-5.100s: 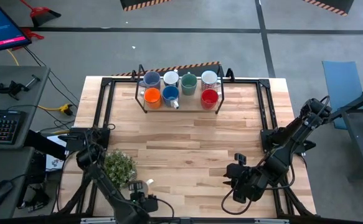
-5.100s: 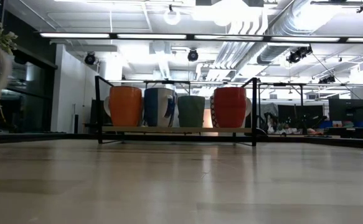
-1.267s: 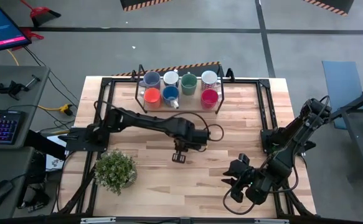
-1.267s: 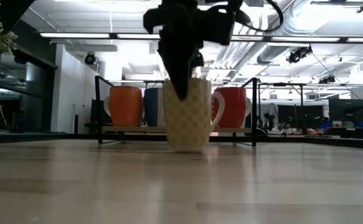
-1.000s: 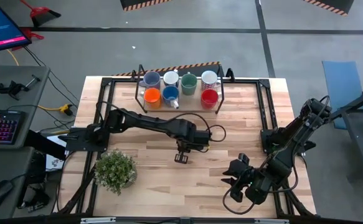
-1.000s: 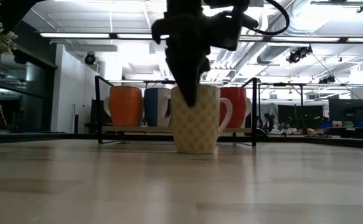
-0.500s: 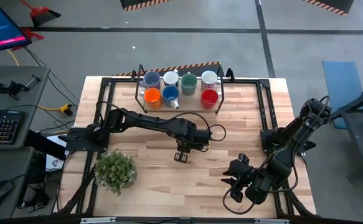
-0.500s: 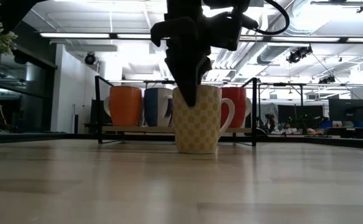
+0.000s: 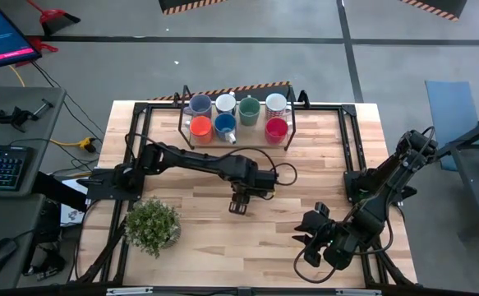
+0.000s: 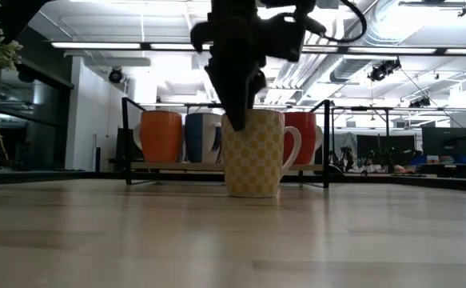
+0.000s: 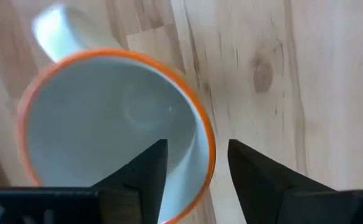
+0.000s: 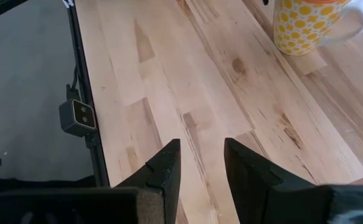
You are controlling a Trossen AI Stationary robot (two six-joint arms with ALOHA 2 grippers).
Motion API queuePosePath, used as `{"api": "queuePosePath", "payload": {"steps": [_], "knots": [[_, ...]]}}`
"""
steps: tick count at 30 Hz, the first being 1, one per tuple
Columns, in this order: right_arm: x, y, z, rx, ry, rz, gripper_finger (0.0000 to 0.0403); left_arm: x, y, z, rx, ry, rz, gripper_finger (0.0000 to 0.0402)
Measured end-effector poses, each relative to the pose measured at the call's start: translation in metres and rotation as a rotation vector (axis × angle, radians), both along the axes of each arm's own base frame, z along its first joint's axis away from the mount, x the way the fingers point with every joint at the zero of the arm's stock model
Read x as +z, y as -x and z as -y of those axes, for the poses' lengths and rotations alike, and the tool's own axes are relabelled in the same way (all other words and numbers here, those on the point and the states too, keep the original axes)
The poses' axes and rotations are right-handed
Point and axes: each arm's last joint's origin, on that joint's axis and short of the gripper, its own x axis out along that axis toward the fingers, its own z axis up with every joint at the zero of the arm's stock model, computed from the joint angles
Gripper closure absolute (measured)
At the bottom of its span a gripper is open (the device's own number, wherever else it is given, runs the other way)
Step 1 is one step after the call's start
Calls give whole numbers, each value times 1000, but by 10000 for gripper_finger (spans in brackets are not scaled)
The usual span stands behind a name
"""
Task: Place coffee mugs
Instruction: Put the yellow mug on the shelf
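A white mug with yellow dots and an orange rim (image 10: 252,160) stands upright on its base near the middle of the table, its handle (image 10: 290,149) toward the right in the low view. My left gripper (image 11: 197,144) hangs open astride its rim. One finger is in the mug's hollow (image 11: 106,118) and one is outside the wall, and neither touches the rim. Several other mugs stand in the black rack (image 9: 235,117) at the table's far edge. My right gripper (image 12: 200,163) waits open near the right front corner.
A potted green plant (image 9: 153,224) stands at the front left. Black frame rails (image 9: 350,140) run along the table's sides. Bare wood lies between the dotted mug (image 12: 306,25) and my right gripper (image 9: 309,232).
My left gripper has opened and let go of the dotted mug's rim. The mug stays upright on the table where it was put down.
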Motion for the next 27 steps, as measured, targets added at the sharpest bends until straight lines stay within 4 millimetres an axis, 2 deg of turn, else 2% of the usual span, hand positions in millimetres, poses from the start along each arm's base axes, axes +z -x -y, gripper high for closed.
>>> {"api": "queuePosePath", "payload": {"steps": [4,11,14,17,22,27], "knots": [[0,0,0,0,2,-1,300,7,3,0,18,2,13,233],[-1,1,1,6,14,-7,300,38,12,-1,49,13,93,231],[-1,1,1,11,38,-3,300,54,19,1,134,42,133,231],[-1,-2,6,-22,77,17,300,69,29,9,286,141,140,231],[2,-10,19,-138,232,125,300,82,49,45,452,332,29,233],[7,-24,39,-296,443,254,300,81,77,106,293,309,-81,234]]}}
